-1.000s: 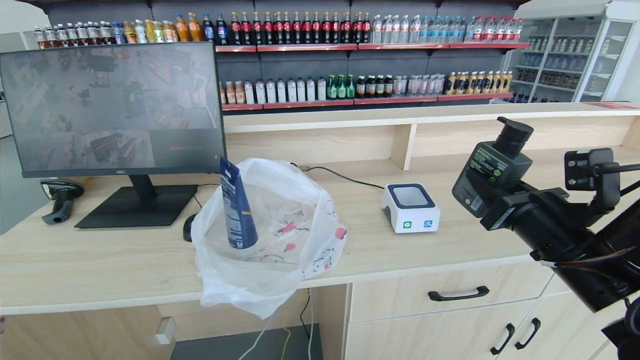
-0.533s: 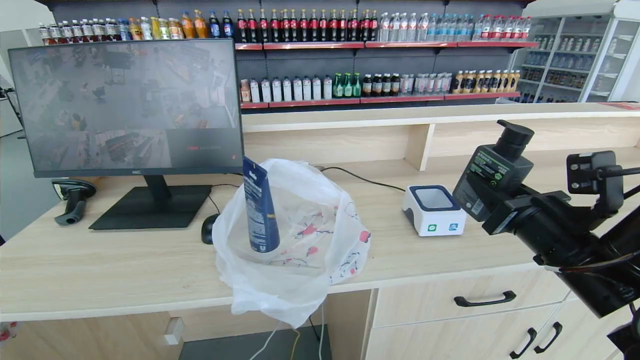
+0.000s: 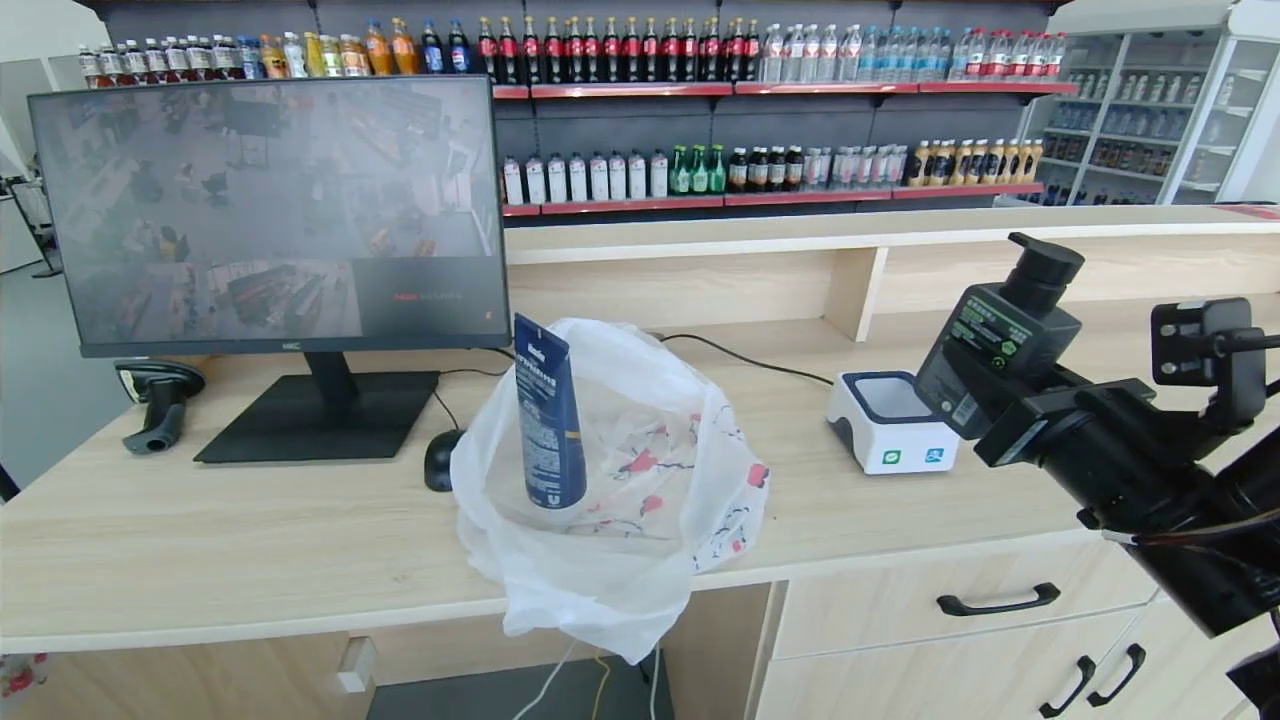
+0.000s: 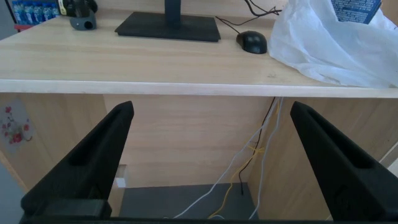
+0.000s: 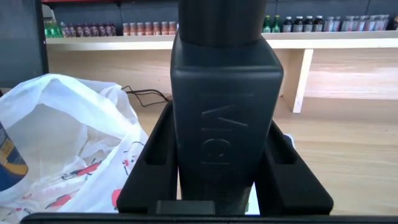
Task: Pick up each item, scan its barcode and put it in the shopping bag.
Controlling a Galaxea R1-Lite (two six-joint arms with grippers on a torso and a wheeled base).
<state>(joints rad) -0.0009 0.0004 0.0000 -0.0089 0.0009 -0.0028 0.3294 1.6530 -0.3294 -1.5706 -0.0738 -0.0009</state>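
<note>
Pump bottle (image 3: 1000,340), dark with a black pump head, is sitting clamped in the right tool (image 5: 219,143), whose two fingers are pressing on its opposite sides low on the body. The bottle is hanging tilted in the air over the right part of the surface (image 3: 250,540), its printed label facing the head view and its pump head pointing up and away. In the head view it is showing just to the right of the white box scanner (image 3: 890,435), which is resting on the surface with its window facing up. The left tool (image 4: 211,162) is hanging below the front edge of the surface with its fingers spread wide apart and nothing between them. Further left, the white shopping bag (image 3: 640,500) is slumping open over the front edge, with a blue tube (image 3: 550,425) standing upright inside. Beyond the bag, a black mouse (image 3: 440,460) and a monitor (image 3: 270,210) are sitting on the surface
</note>
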